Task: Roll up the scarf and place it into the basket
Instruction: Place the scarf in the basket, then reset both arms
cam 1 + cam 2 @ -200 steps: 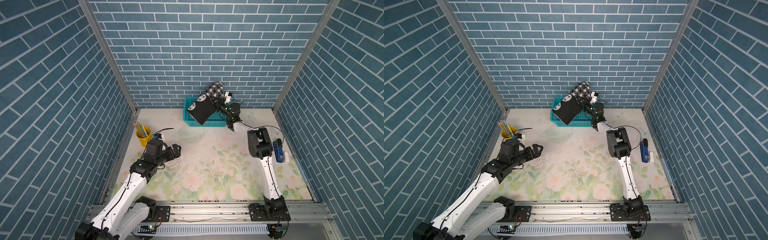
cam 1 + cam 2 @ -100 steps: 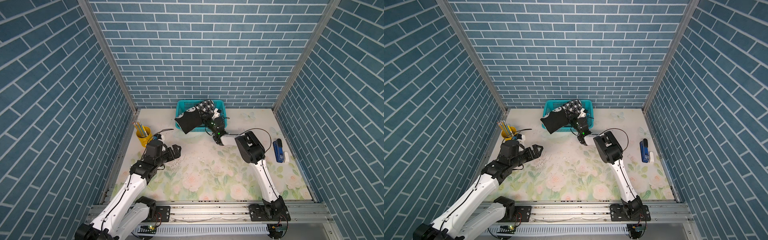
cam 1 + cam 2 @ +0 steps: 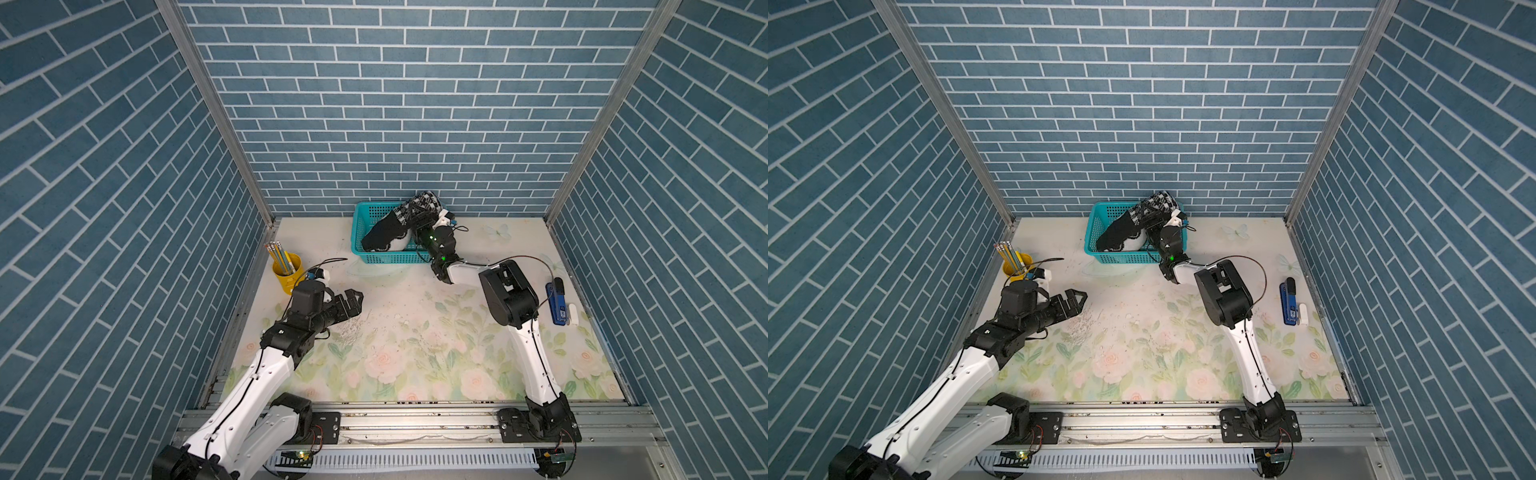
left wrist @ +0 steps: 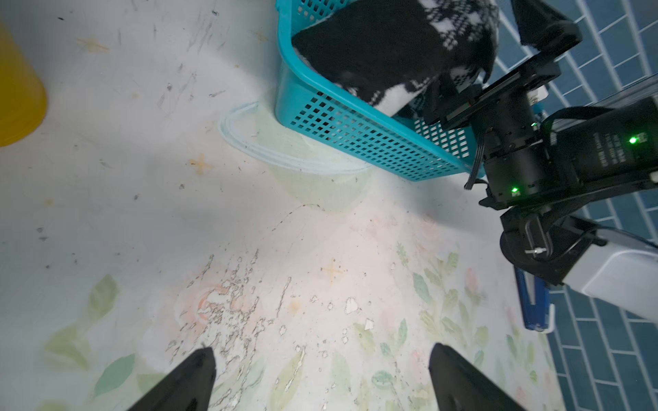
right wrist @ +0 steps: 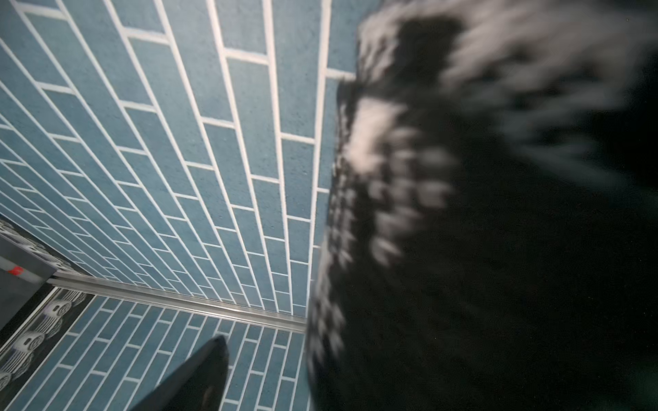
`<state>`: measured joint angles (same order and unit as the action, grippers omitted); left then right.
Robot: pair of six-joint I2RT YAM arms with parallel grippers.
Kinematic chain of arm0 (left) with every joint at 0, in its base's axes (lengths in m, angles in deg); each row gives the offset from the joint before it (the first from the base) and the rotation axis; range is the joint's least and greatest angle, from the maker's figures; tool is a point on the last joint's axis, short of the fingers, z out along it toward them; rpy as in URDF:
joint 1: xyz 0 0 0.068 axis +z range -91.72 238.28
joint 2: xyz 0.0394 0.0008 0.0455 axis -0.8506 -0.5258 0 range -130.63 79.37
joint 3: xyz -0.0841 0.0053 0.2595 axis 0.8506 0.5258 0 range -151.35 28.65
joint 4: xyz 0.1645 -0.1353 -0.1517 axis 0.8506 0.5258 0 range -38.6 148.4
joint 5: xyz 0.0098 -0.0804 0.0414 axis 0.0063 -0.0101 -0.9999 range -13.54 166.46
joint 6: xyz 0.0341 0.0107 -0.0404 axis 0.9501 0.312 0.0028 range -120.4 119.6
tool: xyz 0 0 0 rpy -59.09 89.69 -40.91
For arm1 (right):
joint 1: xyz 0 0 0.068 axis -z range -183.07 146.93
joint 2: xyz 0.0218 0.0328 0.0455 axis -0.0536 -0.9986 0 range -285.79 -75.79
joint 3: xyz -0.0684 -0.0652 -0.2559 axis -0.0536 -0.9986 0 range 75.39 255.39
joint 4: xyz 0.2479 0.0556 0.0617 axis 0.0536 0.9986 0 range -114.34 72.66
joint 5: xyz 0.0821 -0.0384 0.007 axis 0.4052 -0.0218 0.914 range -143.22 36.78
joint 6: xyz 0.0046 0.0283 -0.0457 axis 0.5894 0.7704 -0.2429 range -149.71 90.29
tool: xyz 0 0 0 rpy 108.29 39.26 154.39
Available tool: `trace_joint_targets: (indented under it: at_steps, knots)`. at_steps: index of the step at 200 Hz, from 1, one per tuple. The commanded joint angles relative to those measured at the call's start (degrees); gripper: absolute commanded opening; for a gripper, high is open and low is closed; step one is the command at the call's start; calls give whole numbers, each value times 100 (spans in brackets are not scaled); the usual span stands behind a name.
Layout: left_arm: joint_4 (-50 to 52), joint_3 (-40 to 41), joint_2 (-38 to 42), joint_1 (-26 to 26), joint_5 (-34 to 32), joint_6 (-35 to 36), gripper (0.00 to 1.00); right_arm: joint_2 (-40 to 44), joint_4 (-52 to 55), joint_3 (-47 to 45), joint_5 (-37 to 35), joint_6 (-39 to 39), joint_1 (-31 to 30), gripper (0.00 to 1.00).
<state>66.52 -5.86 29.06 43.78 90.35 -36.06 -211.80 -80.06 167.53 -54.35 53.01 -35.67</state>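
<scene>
The scarf [image 3: 386, 232] has sunk into the basket [image 3: 386, 258] at upper centre because the right gripper [image 3: 419, 214] let go, jaws spread; the left gripper [image 3: 355, 303] idles empty, spread wide.

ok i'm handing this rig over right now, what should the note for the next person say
Left claw: open, empty, over the table, away from the basket.
Right claw: open at the basket's right end, against the scarf; one finger shows clear of the cloth, the other is hidden.
Scarf: bundled, lower end inside the basket, checked end poking up above the rim.
Done: rolled, put in the basket.
Left: tuck the raised end in if it does not settle, then pull the right arm back.
</scene>
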Motion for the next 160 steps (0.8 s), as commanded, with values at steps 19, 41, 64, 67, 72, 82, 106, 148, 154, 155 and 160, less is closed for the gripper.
trace_joint_targets:
  at_steps: [19, 41, 64, 67, 72, 82, 106, 148, 154, 155, 160]
  knots:
    - [83, 39, 331, 538, 413, 129, 100, 1732, 1058, -718, -584, -230, -133, 99]
    - [-2, 11, 190, 525, 426, 97, 100, 2492, 2296, -1055, -671, -363, -107, 99]
    - [-179, 1, -22, 520, 378, 63, 100, 3441, 1780, -2179, -635, -756, 37, 99]
    - [-195, -18, -53, 519, 358, 64, 100, 3554, 1775, -2263, -546, -851, 88, 99]
    - [-194, -63, -129, 519, 289, 69, 100, 3706, 1865, -2339, -304, -1034, 200, 99]
    - [-172, -171, -270, 512, -10, 68, 100, 3962, 1924, -2461, 306, -1533, 461, 99]
    - [-174, -301, -695, 495, -1474, -27, 100, 4536, 3536, -2433, 1262, -3278, 1169, 99]
    - [-1400, 576, -892, 287, -3356, 414, 100, 5776, 5554, -3299, 361, -5375, 2283, 100]
    - [-1649, 793, -856, 180, -3639, 509, 100, 5904, 5662, -3451, 354, -5508, 2464, 99]
    - [-1686, 821, -848, 165, -3678, 530, 100, 5929, 5674, -3472, 357, -5528, 2493, 99]
    - [-1846, 928, -807, 80, -3886, 646, 100, 6017, 5724, -3567, 396, -5640, 2631, 100]
